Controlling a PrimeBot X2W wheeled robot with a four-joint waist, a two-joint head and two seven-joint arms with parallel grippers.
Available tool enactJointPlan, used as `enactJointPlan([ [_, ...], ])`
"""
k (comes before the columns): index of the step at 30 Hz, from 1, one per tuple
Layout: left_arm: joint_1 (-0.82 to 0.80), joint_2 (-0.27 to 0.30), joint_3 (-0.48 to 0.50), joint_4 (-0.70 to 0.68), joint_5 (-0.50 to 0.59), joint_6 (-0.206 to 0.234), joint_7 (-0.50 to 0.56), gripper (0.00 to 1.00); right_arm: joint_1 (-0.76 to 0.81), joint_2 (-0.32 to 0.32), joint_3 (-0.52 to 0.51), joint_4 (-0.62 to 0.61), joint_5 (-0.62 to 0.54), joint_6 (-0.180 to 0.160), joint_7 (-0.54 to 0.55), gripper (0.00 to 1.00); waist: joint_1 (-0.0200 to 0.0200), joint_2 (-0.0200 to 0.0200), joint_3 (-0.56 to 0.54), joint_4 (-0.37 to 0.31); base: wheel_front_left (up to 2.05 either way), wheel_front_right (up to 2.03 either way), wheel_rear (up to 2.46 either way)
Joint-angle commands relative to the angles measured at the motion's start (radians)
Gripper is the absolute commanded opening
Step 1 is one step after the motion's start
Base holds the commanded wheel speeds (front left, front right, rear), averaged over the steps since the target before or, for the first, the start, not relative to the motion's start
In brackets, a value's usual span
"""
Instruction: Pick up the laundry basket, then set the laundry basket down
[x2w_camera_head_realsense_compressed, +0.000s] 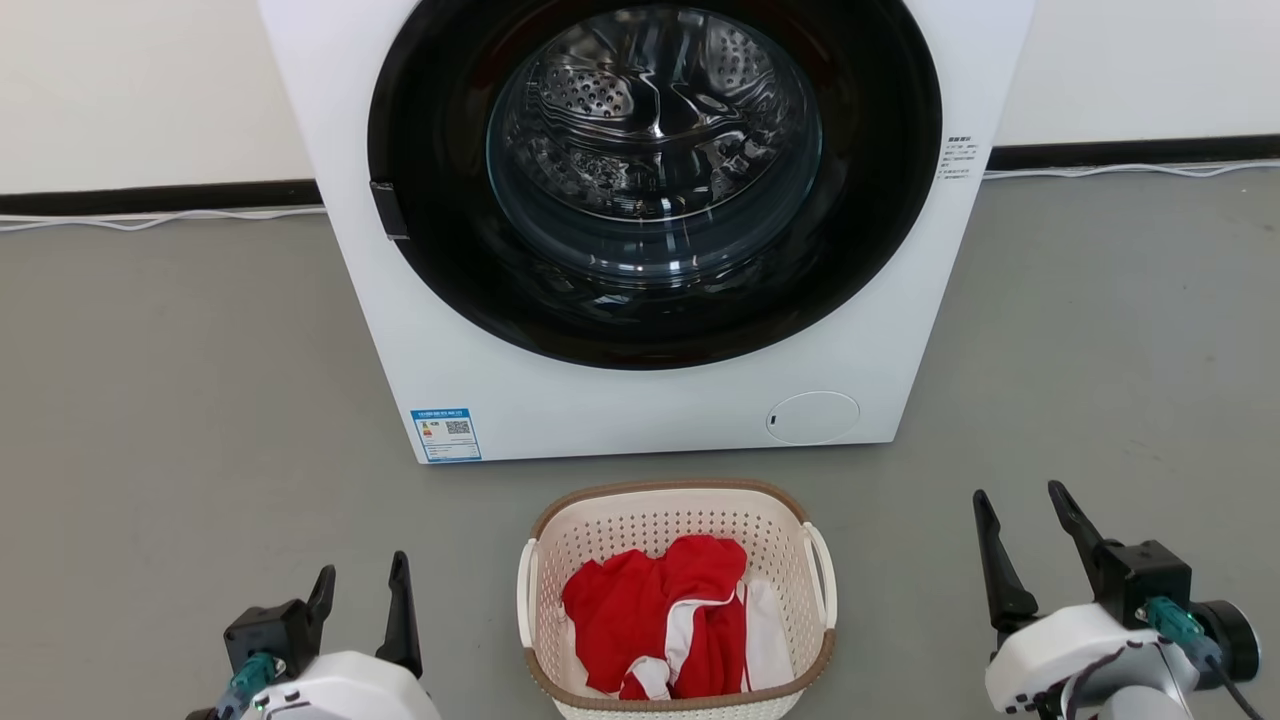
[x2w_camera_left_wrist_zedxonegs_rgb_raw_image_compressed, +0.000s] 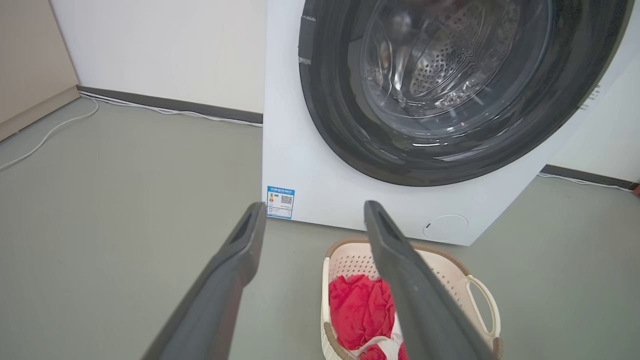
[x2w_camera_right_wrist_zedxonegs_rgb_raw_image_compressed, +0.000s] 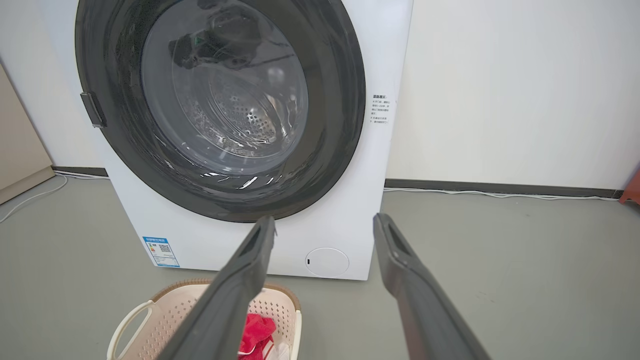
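In head view, laundry basket (x2w_camera_head_realsense_compressed: 655, 527) shows both handles (x2w_camera_head_realsense_compressed: 826, 580).

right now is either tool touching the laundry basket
Apart. The head view shows bare floor between the laundry basket and both the left tool and the right tool.

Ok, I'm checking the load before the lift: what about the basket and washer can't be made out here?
- The basket, near wall: cut off by the bottom edge, head view.
- What lies under the red cloth: covered, head view.
- The basket's middle: behind a right finger, left wrist view; behind a left finger, right wrist view.
- The washer sticker print: too small in every view.
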Motion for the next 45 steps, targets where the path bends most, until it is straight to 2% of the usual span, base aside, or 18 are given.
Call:
enactJointPlan([
  [1, -0.013, 0.007, 0.039, -0.035, 0.019, -0.009, -0.006, 1.0, -0.005, -0.001, 0.014, -0.041, -0.018, 0.006, -0.014, 1.0, 0.0001, 0.0, -0.002, -0.002, 0.0, 0.0, 0.0],
  [14, 0.047, -0.024, 0.084, -0.09, 0.018, -0.016, -0.006, 1.0, 0.05, 0.019, -0.008, -0.088, -0.032, 0.006, -0.014, 1.0, 0.0001, 0.0, -0.03, -0.003, 0.0, 0.0, 0.0],
  [31, 0.057, -0.034, 0.108, -0.097, 0.017, -0.02, -0.006, 1.0, 0.058, 0.028, -0.007, -0.1, -0.034, 0.006, -0.014, 1.0, 0.0001, 0.0, -0.038, 0.006, 0.0, 0.0, 0.0],
  [32, 0.078, -0.04, 0.077, -0.072, 0.016, -0.016, 0.0, 0.0, 0.076, 0.03, -0.029, -0.069, -0.028, 0.0, 0.0, 0.0, 0.0001, 0.0, -0.038, 0.006, 0.0, 0.0, 0.0],
  [37, 0.082, -0.046, 0.083, -0.041, -0.007, -0.019, 0.012, 0.0, 0.078, 0.034, -0.038, -0.034, -0.002, -0.001, 0.015, 0.0, 0.0002, 0.0, -0.037, 0.007, 0.0, 0.0, 0.0],
  [41, 0.079, -0.046, 0.089, -0.048, -0.049, -0.025, 0.025, 0.0, 0.075, 0.034, -0.042, -0.039, 0.052, -0.001, 0.033, 0.0, 0.0022, 0.0, -0.036, 0.007, 0.0, 0.0, 0.0],
  [45, 0.079, -0.045, 0.091, -0.056, -0.091, -0.031, 0.035, 0.0, 0.078, 0.034, -0.037, -0.049, 0.108, -0.001, 0.041, 0.0, 0.0004, 0.0, -0.032, 0.007, 0.0, 0.0, 0.0],
])
